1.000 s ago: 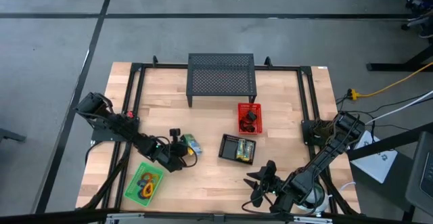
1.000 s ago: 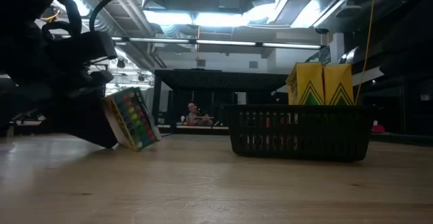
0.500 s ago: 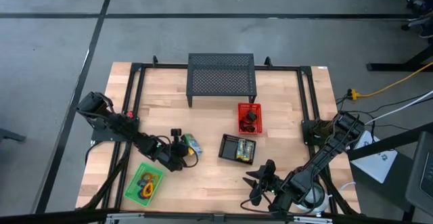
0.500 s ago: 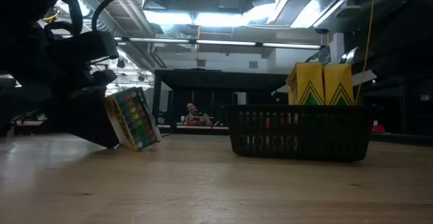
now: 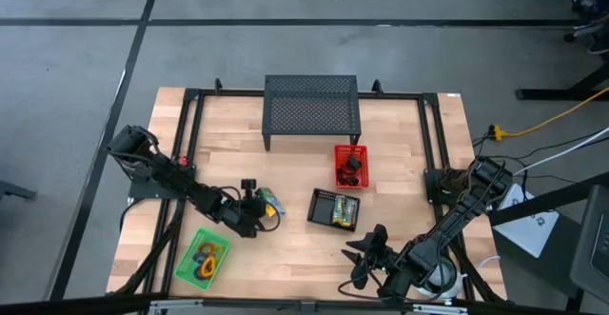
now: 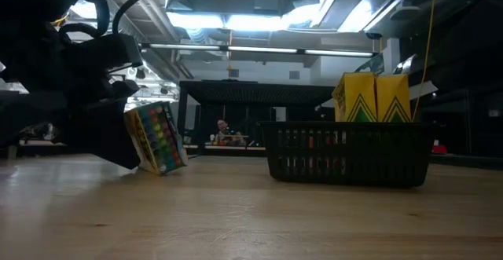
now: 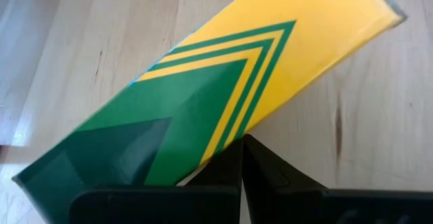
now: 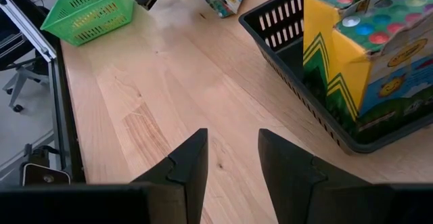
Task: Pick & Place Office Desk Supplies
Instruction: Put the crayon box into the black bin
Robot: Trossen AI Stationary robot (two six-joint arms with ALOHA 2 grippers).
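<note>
A green-and-yellow printed packet (image 5: 269, 202) (image 7: 223, 82) stands tilted on the wood at the left of centre, its lower edge (image 6: 163, 170) on the table. My left gripper (image 5: 251, 210) (image 7: 241, 158) is shut right behind it. Two more packets (image 6: 373, 97) (image 8: 358, 55) stand upright in a black basket (image 5: 312, 208) at the middle. My right gripper (image 5: 365, 255) (image 8: 232, 163) hovers open near the front edge with nothing between its fingers. Coloured loops (image 5: 206, 256) lie in a green basket (image 5: 190, 248). Black clips (image 5: 349, 163) lie in a red basket (image 5: 337, 167). My left gripper meets the packet's long edge (image 7: 270, 119), about halfway along it, with its shut fingertips (image 7: 237, 149), and nothing is pinched between them. The fingers slant down from the table's left side. The packet leans back against the gripper, tilted, its lower edge on the table.
A black mesh stand (image 5: 312, 106) stands at the far middle. A black frame (image 5: 190, 115) runs round the table's left, far and right sides. A round white object (image 5: 440, 279) sits under the right arm's forearm. Bare wood lies between the green basket and my right gripper.
</note>
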